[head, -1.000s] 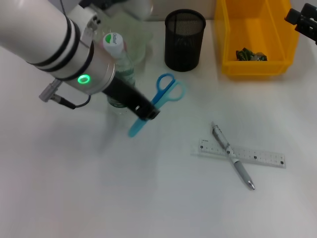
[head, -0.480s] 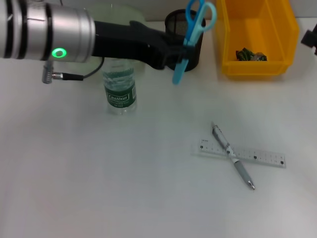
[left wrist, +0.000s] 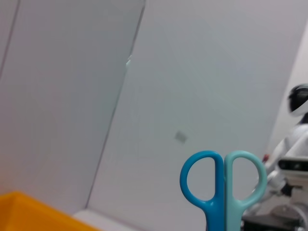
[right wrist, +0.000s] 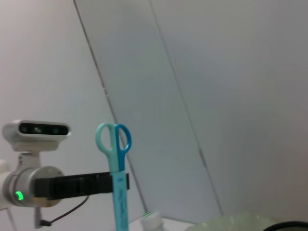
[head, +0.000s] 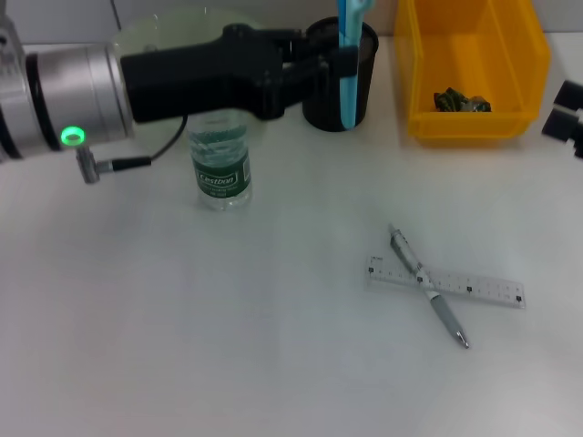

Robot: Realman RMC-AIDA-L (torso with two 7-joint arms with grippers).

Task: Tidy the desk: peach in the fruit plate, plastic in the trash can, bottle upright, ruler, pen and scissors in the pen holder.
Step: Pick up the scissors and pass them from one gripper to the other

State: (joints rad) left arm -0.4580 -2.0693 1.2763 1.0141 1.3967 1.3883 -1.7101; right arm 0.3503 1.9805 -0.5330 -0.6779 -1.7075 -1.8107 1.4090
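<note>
The left gripper (head: pixel 342 64) is closed on the scissors (head: pixel 347 68), holding them upright with the blades pointing down and the handle loops up; the blade tips hang in front of the mesh pen holder (head: pixel 339 82), level with its wall, and it is not clear from the head view whether they are over the opening or just in front of it. The left wrist view shows the two loops (left wrist: pixel 223 185) pressed together, one darker blue and one paler. In the right wrist view the scissors (right wrist: pixel 115 173) stand vertical, clamped by the dark left gripper (right wrist: pixel 118 183) that reaches in from the side.

The right gripper (head: pixel 565 118) sits at the table's right edge, well away from the work; whether it is open cannot be told.

The bottle (head: pixel 219 168) stands upright just under the left arm, near the pen holder. Behind it, the pale green plate (head: pixel 173 27) is mostly hidden by the arm. The yellow bin (head: pixel 474 118) stands just right of the pen holder, with a dark crumpled scrap (head: pixel 460 100) inside. The pen (head: pixel 428 289) lies across the clear ruler (head: pixel 474 289) in open space toward the front right, well apart from everything else.

The table (head: pixel 182 346) is plain white, with wide bare room in front and to the left. Grey wall panels (left wrist: pixel 72 96) fill the background of both wrist views.
</note>
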